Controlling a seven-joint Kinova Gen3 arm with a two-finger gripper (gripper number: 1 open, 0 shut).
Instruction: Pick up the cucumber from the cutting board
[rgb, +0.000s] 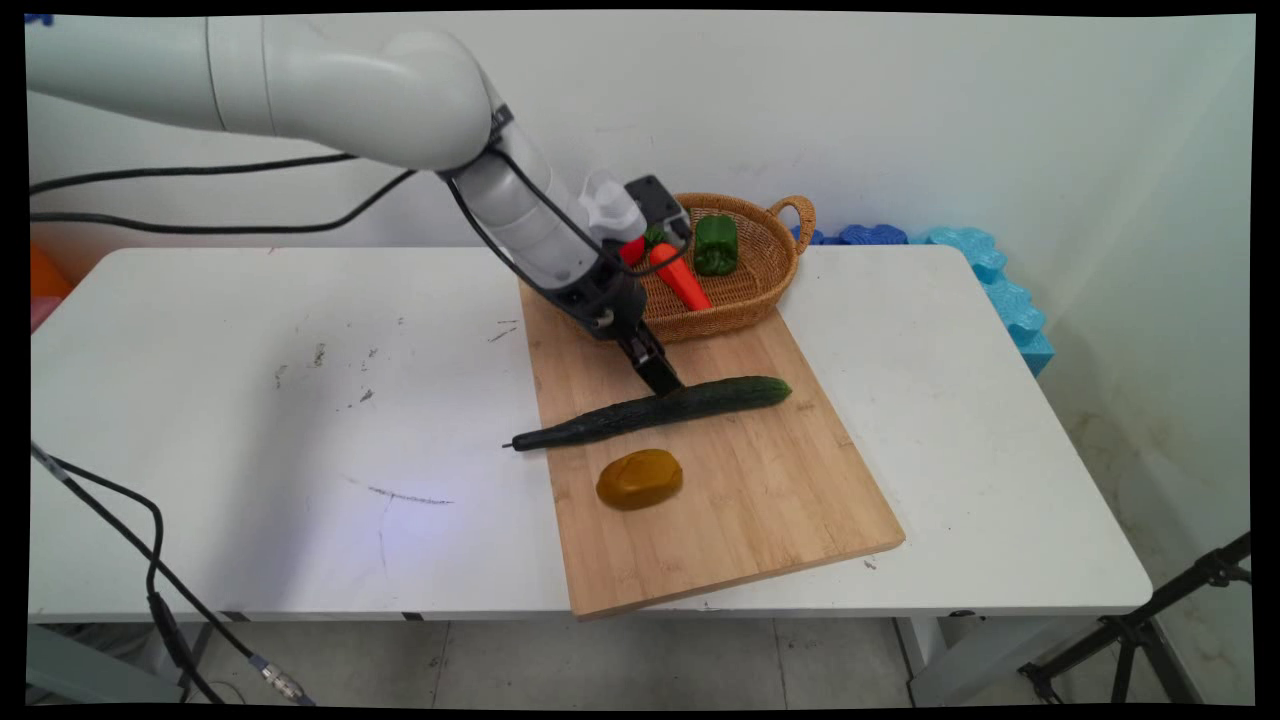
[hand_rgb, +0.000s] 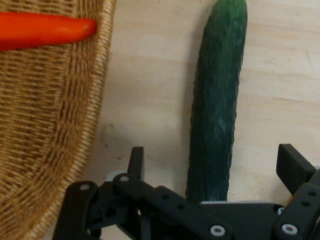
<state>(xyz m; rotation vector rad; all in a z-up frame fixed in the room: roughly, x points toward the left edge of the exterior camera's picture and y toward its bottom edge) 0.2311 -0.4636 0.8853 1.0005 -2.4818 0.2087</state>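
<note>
A long, dark green cucumber (rgb: 655, 410) with a bumpy skin lies slantwise across a pale wooden cutting board (rgb: 760, 500) whose grain runs lengthwise; its thin stem end pokes over the board's left edge onto the white tabletop (rgb: 250, 400). Near it, toward the board's front, sits a smooth, rounded brown-yellow potato (rgb: 640, 478), apart from the cucumber. At the board's far end stands an oval wicker basket (rgb: 765, 275) of tightly woven tan cane, with a loop handle on its right side.

The white arm slopes down from the upper left, black cables running along it, and the black tool (rgb: 668, 383) points steeply down at the cucumber's middle, between the basket and the cucumber. In the hand view the tool (hand_rgb: 212, 172) is spread wide, its fingers (hand_rgb: 136, 162) standing either side of the cucumber (hand_rgb: 216, 100) with a gap to each, so it is released and grips nothing. There the cucumber runs up the picture over the bare board, with the basket's woven wall (hand_rgb: 50, 125) curving in at the left.

Inside the basket lie an orange carrot (rgb: 680, 278) with a green top, its tip aimed at the board, and a blocky glossy green pepper (rgb: 716, 244) just beside it. Something red shows behind the arm, too hidden to tell. Blue foam pieces (rgb: 985, 270) lie against the wall beyond the tabletop's far right corner.
</note>
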